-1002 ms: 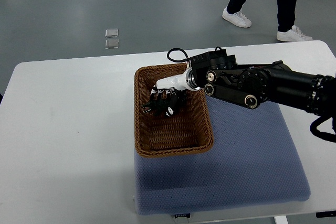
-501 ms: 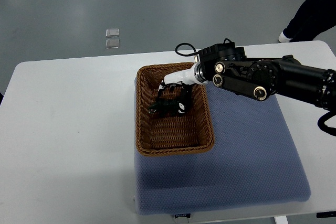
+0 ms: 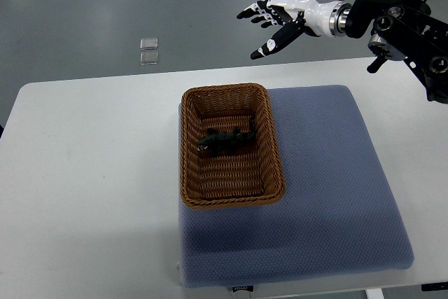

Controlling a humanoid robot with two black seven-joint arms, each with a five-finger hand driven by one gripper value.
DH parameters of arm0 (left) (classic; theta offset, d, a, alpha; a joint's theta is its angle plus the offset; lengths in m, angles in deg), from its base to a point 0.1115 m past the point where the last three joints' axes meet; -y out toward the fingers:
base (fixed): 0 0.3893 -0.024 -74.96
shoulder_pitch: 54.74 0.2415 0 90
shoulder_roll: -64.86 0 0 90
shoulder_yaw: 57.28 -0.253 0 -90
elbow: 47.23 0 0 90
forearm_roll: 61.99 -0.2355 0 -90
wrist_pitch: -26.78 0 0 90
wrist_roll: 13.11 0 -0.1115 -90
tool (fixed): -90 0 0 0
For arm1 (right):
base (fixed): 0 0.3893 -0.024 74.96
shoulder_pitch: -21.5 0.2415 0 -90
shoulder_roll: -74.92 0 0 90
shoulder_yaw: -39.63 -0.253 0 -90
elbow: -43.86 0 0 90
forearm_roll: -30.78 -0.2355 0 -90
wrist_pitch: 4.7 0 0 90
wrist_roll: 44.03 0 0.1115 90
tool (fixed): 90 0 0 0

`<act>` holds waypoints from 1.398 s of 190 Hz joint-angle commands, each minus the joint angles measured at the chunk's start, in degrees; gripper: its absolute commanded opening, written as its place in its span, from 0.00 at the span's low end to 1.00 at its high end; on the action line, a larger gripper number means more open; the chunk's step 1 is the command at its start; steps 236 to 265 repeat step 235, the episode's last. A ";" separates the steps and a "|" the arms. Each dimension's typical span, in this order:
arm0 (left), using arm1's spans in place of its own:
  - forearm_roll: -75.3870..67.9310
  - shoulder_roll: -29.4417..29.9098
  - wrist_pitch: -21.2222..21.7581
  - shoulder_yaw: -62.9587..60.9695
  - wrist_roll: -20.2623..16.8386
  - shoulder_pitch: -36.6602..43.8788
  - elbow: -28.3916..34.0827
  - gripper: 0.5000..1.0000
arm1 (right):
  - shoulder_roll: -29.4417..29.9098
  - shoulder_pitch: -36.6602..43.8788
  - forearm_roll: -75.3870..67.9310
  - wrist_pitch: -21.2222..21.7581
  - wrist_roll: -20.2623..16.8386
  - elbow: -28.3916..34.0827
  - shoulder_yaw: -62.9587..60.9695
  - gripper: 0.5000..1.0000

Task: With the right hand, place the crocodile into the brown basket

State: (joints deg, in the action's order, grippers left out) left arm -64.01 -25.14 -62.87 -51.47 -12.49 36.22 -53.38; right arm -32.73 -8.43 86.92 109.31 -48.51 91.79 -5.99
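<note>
A: Half a second ago the right hand (image 3: 283, 17) was down inside the brown basket (image 3: 231, 202). Now it has pulled up and away, and hangs beyond the table's far edge, over the grey floor.

B: And the fingers?

A: Spread wide, holding nothing. The crocodile (image 3: 225, 141) lies on the basket's woven floor, in the far half, stretched roughly crosswise and well apart from the hand.

B: So the placing looks done?

A: I'd judge so. The toy sits below the rim with wicker walls on every side, so it has nowhere to slide. The open fingers fit a release, and the high retreat probably keeps them clear of the rim.

B: Where does the basket stand?

A: On the blue mat (image 3: 329, 194), right along its left edge, with the white table (image 3: 91, 173) bare beside it. It is close to the table's far edge.

B: Room to move?

A: Plenty. Nothing stands on the right part of the mat, and the arm comes in from the upper right with nothing beneath it but floor. The left arm is out of sight — nothing crowds the basket from that side either
</note>
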 commanded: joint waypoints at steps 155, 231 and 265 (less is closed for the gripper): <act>0.00 0.00 0.00 -0.27 -0.01 0.00 0.00 1.00 | 4.90 -21.66 -68.88 -3.19 7.38 -13.29 -16.96 0.86; 0.00 0.00 0.00 -0.10 -0.01 0.00 0.00 1.00 | 4.99 -22.28 -68.88 -3.10 7.47 -13.38 -16.96 0.86; 0.00 0.00 0.00 -0.10 -0.01 0.00 0.00 1.00 | 5.17 -22.28 -68.88 -3.18 7.47 -13.38 -16.96 0.86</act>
